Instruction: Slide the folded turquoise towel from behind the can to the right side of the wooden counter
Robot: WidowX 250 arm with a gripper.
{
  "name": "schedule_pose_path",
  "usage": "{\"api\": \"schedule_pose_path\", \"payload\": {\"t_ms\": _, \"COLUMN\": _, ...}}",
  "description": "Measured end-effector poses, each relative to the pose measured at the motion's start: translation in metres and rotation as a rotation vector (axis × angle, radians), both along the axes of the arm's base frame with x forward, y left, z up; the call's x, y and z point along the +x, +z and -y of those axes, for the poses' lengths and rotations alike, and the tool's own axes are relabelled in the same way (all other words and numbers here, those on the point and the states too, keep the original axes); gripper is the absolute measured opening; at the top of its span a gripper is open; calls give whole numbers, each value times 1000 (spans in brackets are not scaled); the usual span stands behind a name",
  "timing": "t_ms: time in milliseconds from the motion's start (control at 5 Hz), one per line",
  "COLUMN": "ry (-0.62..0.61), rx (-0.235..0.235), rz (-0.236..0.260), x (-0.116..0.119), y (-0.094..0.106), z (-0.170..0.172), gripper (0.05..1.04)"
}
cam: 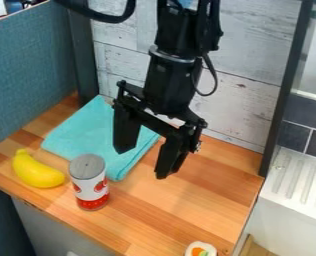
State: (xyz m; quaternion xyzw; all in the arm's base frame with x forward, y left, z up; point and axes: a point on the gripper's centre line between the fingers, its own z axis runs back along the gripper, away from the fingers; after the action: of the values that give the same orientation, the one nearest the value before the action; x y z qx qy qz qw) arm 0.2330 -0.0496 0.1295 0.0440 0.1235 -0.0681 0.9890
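The gripper (144, 161) hangs over the middle of the counter (187, 210), its two fingers well apart, with blue cloth and bare wood visible through the gap. It holds nothing, so no grip is made at this moment and nothing is lifted.

Nearest to it in the view is the turquoise cloth (87, 135), which lies flat on the wood toward the back wall (247, 85). One finger appears over the cloth and the other over the wood past its right edge; whether either touches cannot be told, though both look raised.

The can (90, 187), with a grey top and a red and white side, stands upright near the cloth's front corner. The yellow banana (37, 171) lies on its side to the left of the can, near the cloth's front left edge. At the counter's front edge, well apart from these, is a piece of toy sushi (201, 249), partly cut off by the view. All of these are supported by the counter, with none in the gripper's grasp.
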Motion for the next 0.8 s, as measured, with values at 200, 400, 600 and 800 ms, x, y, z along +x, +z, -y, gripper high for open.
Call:
{"api": "schedule_pose_path", "payload": {"t_ms": 200, "ry": -8, "rx": 4, "rz": -22, "x": -1, "y": -6, "z": 0, "gripper": 1001}}
{"api": "schedule_pose_path", "payload": {"t_ms": 400, "ry": -40, "rx": 25, "rz": 42, "x": 1, "y": 4, "z": -30, "gripper": 1001}}
{"api": "schedule_pose_path", "payload": {"t_ms": 600, "ry": -43, "rx": 65, "rz": 109, "x": 4, "y": 16, "z": -62, "gripper": 1001}}
{"api": "schedule_pose_path", "payload": {"t_ms": 800, "ry": -48, "rx": 99, "rz": 153, "x": 11, "y": 16, "z": -96, "gripper": 1001}}
